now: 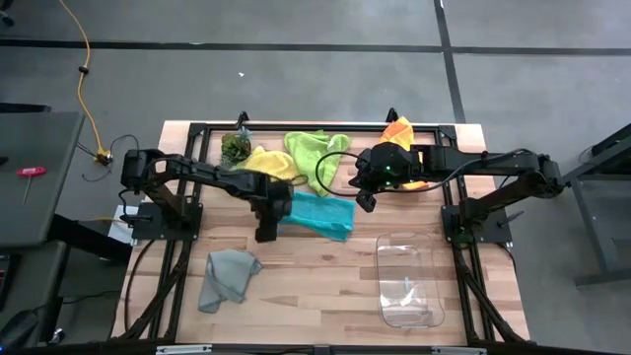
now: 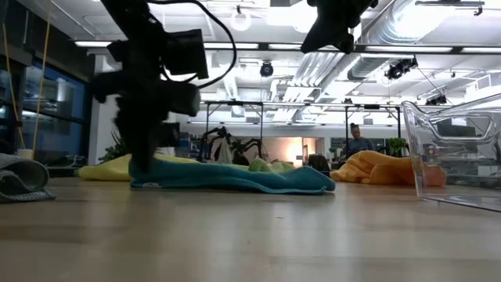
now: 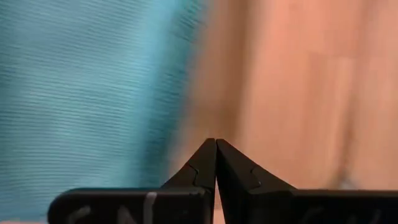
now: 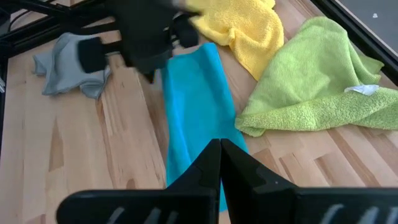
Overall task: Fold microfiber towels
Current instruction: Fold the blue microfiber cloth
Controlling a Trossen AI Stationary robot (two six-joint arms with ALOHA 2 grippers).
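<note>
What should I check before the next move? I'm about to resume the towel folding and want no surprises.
1. Teal towel lies folded as a long strip on the table: ok.
2. Left gripper is empty, jaws shut, low at the strip's end: ok in the left wrist view; whether it touches the cloth: cannot tell.
3. Right gripper is empty, jaws shut, raised above the strip: ok.
4. Neighbours clear of the teal towel: the yellow towel and lime green towel lie close to it; overlap: cannot tell.
5. Grey towel lies crumpled, apart from the others: not ok, unfolded.
6. Clear bin holds no towel: ok.
</note>
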